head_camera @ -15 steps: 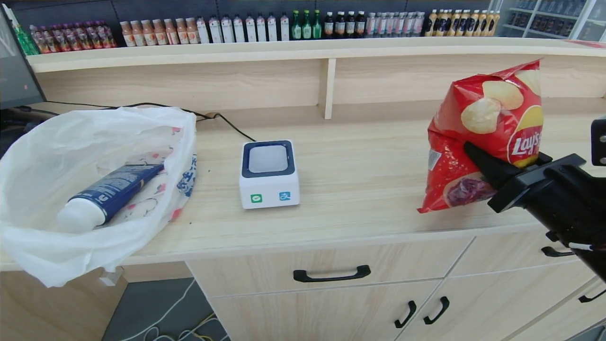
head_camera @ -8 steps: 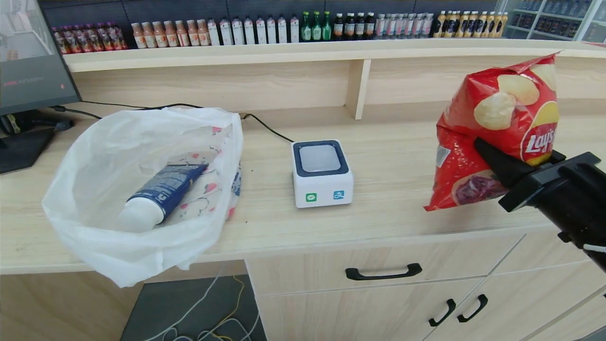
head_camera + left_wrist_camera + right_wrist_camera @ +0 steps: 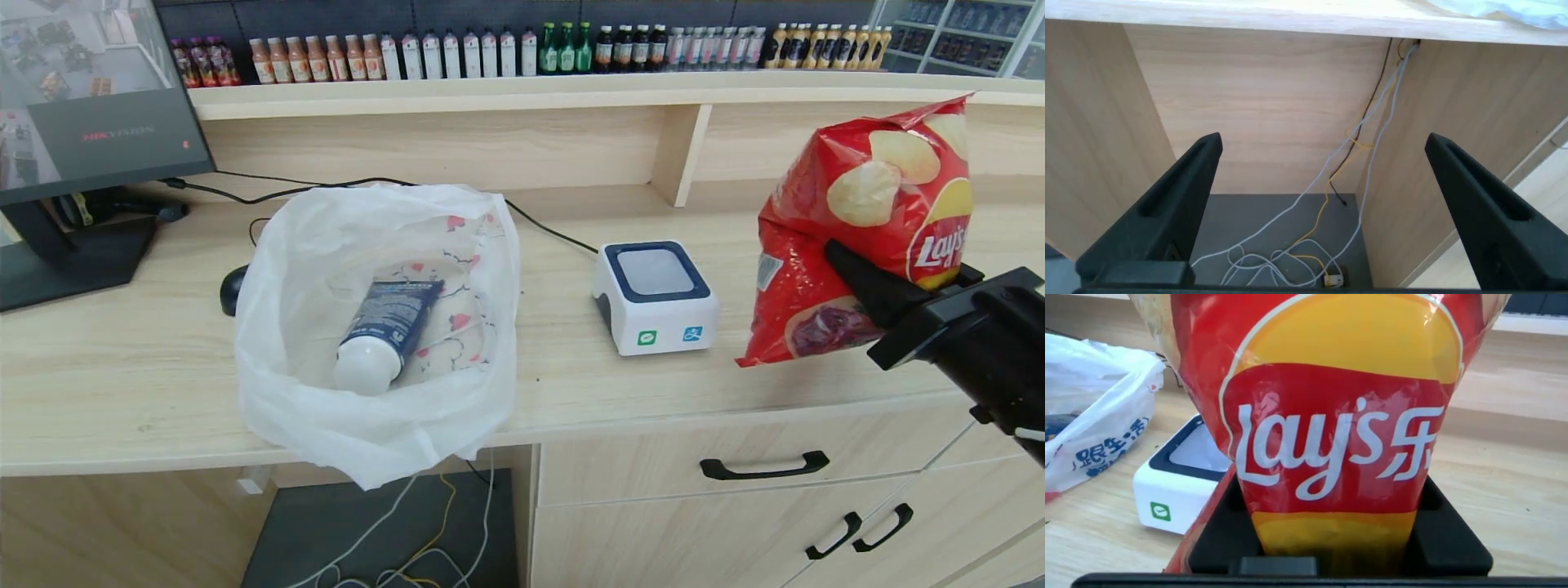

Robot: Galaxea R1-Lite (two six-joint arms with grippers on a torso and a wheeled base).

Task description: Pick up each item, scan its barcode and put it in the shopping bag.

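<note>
A red foil bag of potato chips (image 3: 865,220) hung in the air to the right of the small white box scanner with a dark-framed glass top (image 3: 657,298), above the counter's front edge and not touching the wood. The right gripper (image 3: 849,265) pinched the bag's lower half, one black finger (image 3: 853,278) laid across the printed face and the jaws pressed onto the foil from both sides. In the right wrist view the chip bag (image 3: 1339,416) stood upright between the two jaw sides, with the scanner (image 3: 1180,486) to the left of and beyond it.

The scanner sat on the pale wooden counter (image 3: 122,367), its window facing up. A black cable (image 3: 555,233) ran from behind it toward the back of the counter. To the left of the scanner lay the translucent white plastic shopping bag (image 3: 277,269), mouth open upward, its lower fold drooping over the counter's front edge. Inside it rested a dark blue tube with a white cap (image 3: 384,327), cap toward the front. Farther left of the scanner, past the bag, were a black computer mouse (image 3: 231,288) and a dark monitor on a stand (image 3: 82,106). Behind the scanner, along the raised shelf, stood a row of drink bottles (image 3: 531,49). Below the scanner, a drawer carried a black handle (image 3: 763,467).

The left gripper (image 3: 1323,204) hung in front of the counter, lower than the scanner, jaws spread wide and holding nothing, above loose wires on the floor (image 3: 1290,253).
</note>
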